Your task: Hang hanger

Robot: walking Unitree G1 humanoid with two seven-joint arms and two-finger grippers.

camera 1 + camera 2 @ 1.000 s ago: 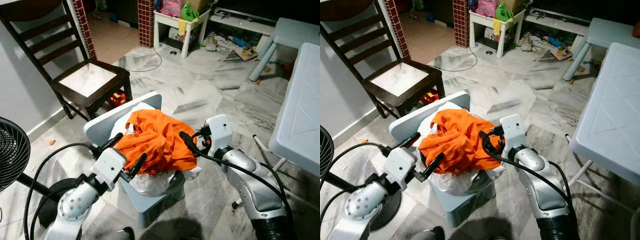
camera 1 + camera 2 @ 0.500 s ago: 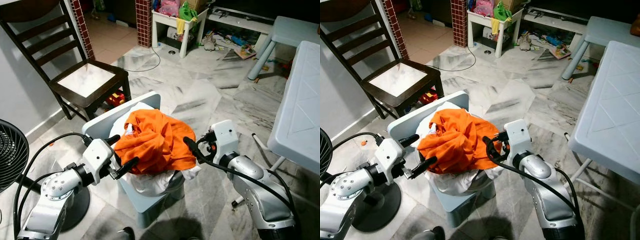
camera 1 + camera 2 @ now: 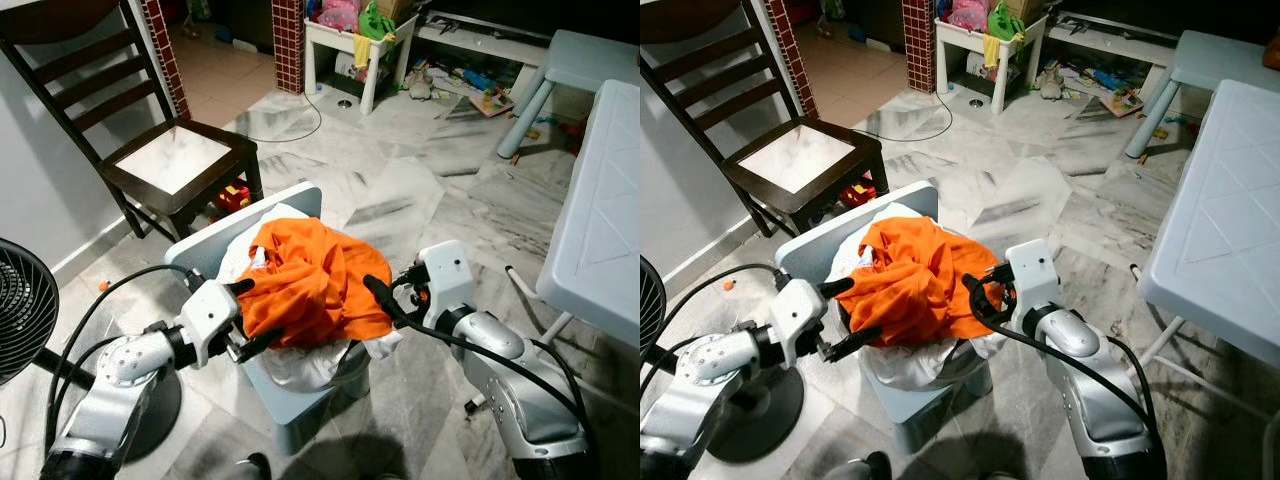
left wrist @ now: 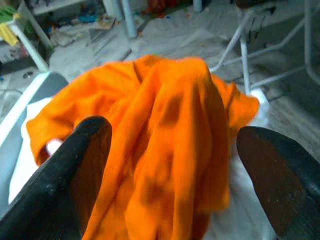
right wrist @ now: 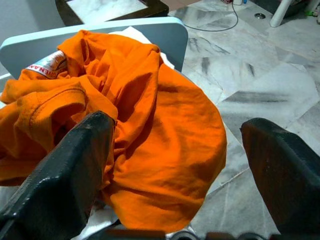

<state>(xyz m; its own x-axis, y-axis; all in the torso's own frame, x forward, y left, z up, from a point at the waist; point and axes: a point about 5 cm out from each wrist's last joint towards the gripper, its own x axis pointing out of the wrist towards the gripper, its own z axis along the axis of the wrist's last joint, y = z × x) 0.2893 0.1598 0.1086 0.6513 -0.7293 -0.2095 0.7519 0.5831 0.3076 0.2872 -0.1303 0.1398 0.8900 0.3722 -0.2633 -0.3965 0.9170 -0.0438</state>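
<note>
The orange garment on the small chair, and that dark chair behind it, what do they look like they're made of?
The orange garment looks like soft matte knit fabric, likely cotton jersey: it crumples in loose folds. The dark chair appears to be stained wood with a slatted back; its pale seat panel looks marbled, perhaps stone.

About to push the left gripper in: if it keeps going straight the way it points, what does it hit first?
Most likely the orange shirt. The left gripper, fingers open, points into the side of the pile on the small chair, and the cloth sits right between its fingers. Depth is unclear, but it looks very close.
</note>
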